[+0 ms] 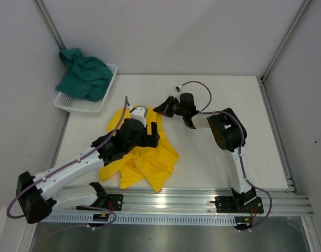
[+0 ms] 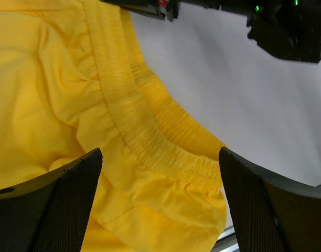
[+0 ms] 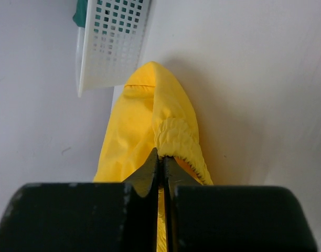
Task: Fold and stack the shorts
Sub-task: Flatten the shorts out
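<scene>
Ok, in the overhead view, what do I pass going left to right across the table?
White mesh basket holding the dark teal shorts → yellow shorts → right arm's elbow.

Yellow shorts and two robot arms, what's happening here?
The two arms are working on folding shorts. The right gripper is shut on the waistband of the yellow shorts, which lie crumpled on the table. The left gripper hangs open over the same waistband. The green shorts sit heaped on the basket, untouched.
</scene>
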Controlling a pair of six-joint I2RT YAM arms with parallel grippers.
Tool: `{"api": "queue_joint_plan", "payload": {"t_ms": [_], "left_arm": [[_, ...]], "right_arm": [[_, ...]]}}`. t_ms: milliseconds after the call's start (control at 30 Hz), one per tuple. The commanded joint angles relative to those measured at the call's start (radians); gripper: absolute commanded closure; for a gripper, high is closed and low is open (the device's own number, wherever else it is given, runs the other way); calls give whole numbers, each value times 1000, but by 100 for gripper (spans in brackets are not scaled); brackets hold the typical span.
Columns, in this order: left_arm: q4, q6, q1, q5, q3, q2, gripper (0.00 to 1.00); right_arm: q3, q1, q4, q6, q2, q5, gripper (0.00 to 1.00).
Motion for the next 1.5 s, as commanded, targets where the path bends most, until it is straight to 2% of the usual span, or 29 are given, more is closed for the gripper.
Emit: {"api": "queue_joint_plan", "payload": {"t_ms": [0,200,300,467,700,867,1000,1033,1067,1267,1300,1467], "left_arm": [[-40,75,-123,-132,99,71,7],[-37,69,-260,-229,147,252,9],[-16,52,-288,-246,152,324,11],[9,37,-294,-266,170,442,14],[-31,34,-312,-271,287,560,14],[-123,20,-337,-257,398,645,14],[-158,12,-360,-238,426,691,23],[-160,11,-364,-232,423,692,29],[-168,9,-372,-225,423,694,31],[-278,-34,-406,-283,441,694,32],[-281,-34,-409,-278,442,689,35],[-258,25,-423,-163,429,697,45]], "right_arm": [[37,-7,-26,-77,-41,8,100],[-3,-18,-49,-127,-98,25,100],[-23,-21,-54,-134,-117,35,100],[-46,-23,-45,-134,-138,45,100],[-47,-23,-65,-157,-146,47,100],[-47,-23,-77,-174,-147,52,100],[-44,-27,-78,-177,-146,45,100],[-43,-30,-78,-177,-146,42,100],[-43,-32,-77,-179,-146,38,100],[-41,-35,-83,-183,-150,29,100],[-43,-37,-85,-185,-152,29,100],[-49,-38,-81,-182,-146,27,100]]}}
